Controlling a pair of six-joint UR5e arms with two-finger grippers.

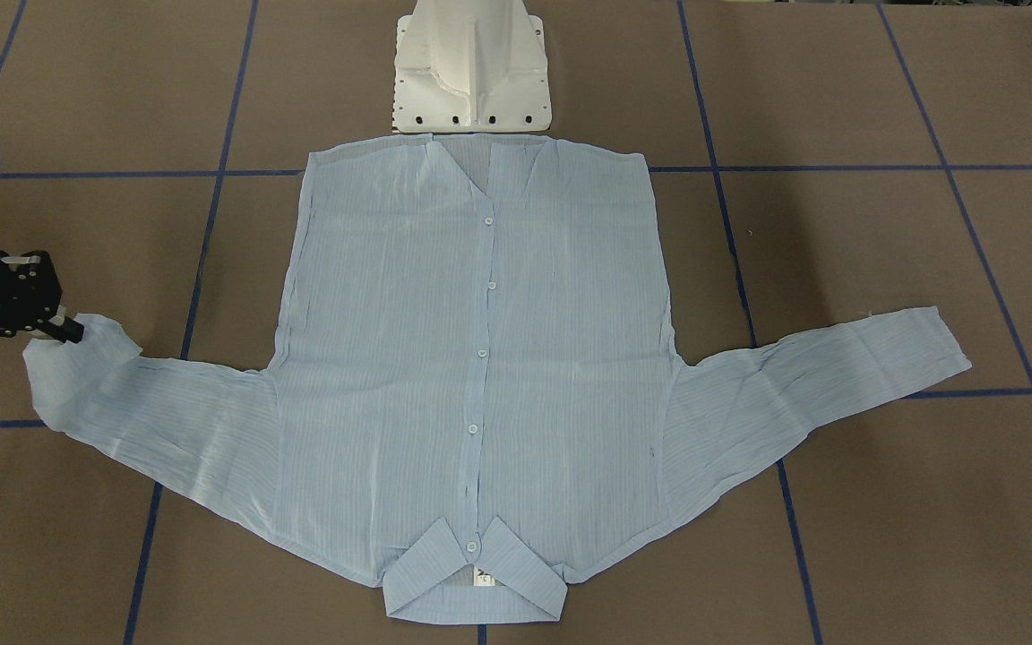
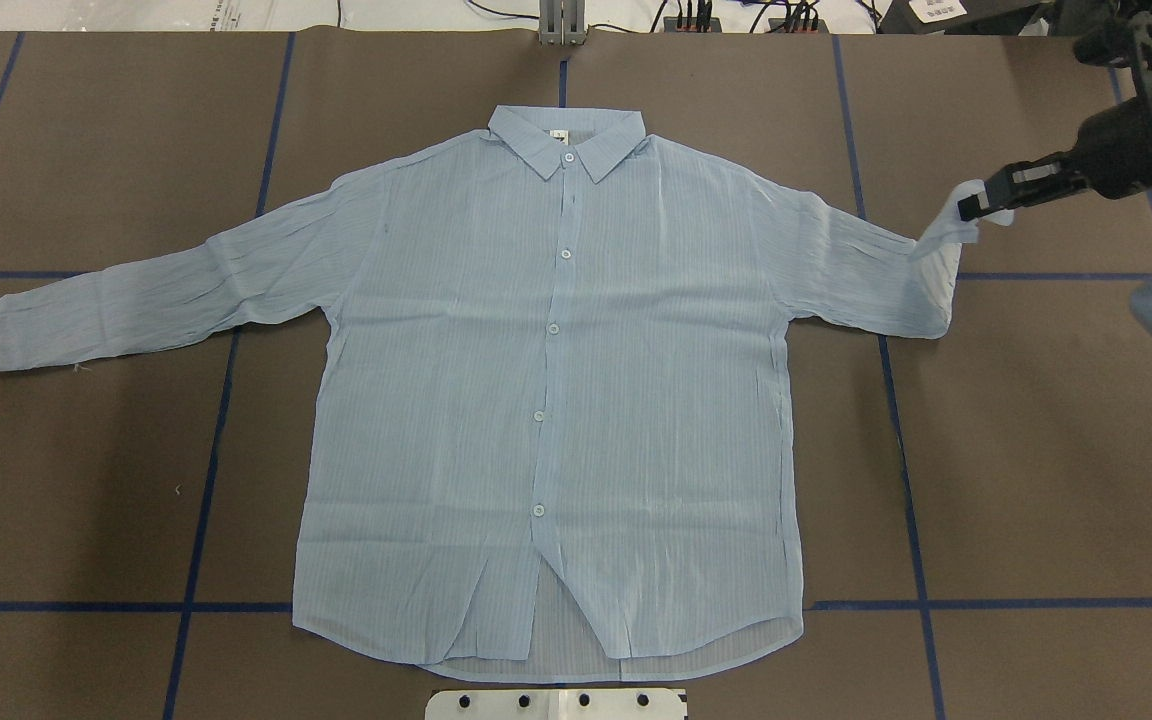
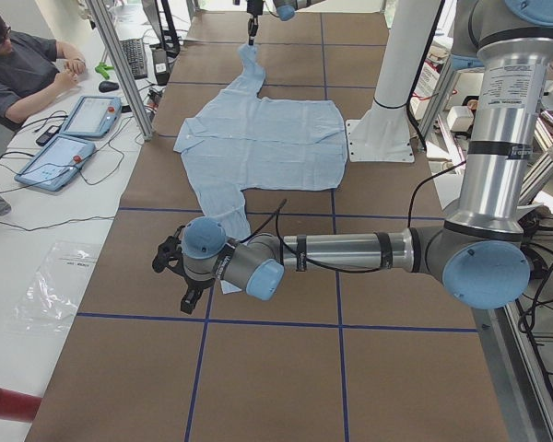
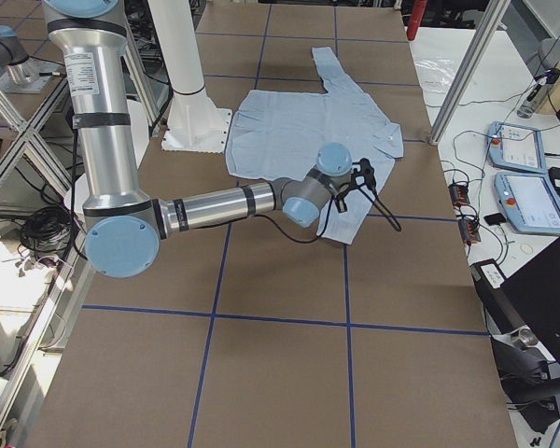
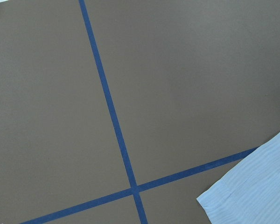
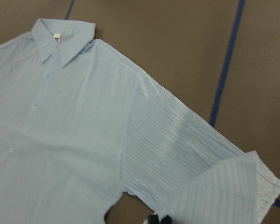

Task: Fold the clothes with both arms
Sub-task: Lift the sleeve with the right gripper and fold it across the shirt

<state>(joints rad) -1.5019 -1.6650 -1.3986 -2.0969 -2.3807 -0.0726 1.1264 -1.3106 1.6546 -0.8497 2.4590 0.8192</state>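
Observation:
The light-blue shirt [image 2: 546, 380] lies flat and buttoned on the brown table, collar [image 2: 566, 140] at the far side from the robot. My right gripper [image 2: 971, 208] is shut on the cuff of the sleeve on the robot's right and holds it lifted, folded back a little; it also shows in the front-facing view [image 1: 75, 331] and the right wrist view [image 6: 158, 219]. The other sleeve [image 2: 136, 300] lies flat and spread out. My left gripper [image 3: 170, 267] hovers well above the table near that sleeve's cuff [image 5: 252, 196], apart from it. I cannot tell if it is open or shut.
The white pedestal base [image 1: 471, 72] stands just behind the shirt's hem. Blue tape lines [image 2: 201, 500] grid the table. An operator [image 3: 18, 64] with tablets sits beyond the table's far edge, behind aluminium frame posts [image 3: 120, 64].

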